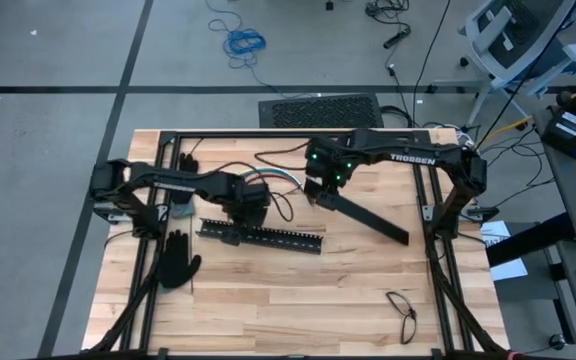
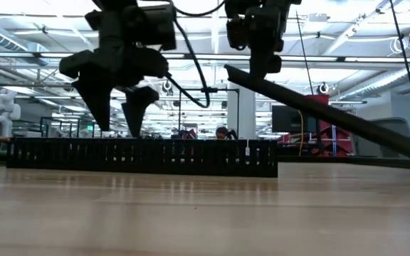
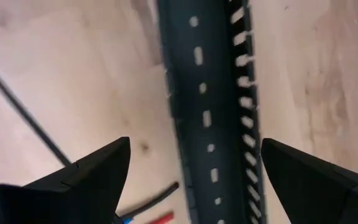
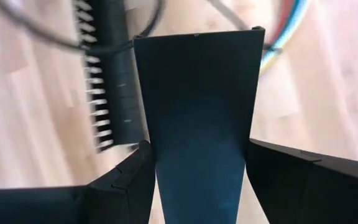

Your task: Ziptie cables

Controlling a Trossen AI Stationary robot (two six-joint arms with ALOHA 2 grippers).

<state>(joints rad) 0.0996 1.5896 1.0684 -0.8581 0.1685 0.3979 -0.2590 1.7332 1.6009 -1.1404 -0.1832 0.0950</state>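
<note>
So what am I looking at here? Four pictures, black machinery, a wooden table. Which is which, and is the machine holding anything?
It is one robot with two dark arms, photographed at the same moment by four cameras: one overhead, one at table height, and one on each wrist. Each arm ends in a two-finger gripper. The right gripper is shut on a flat black bar, lifting one end while the far end slopes down to the wooden table; its wrist camera looks along that bar. The left gripper hangs open and empty over a slotted black channel lying flat, which its wrist camera looks down on. Also on the table: coloured cables behind the grippers, black gloves at the left, and a dark loop at the near right.
</note>
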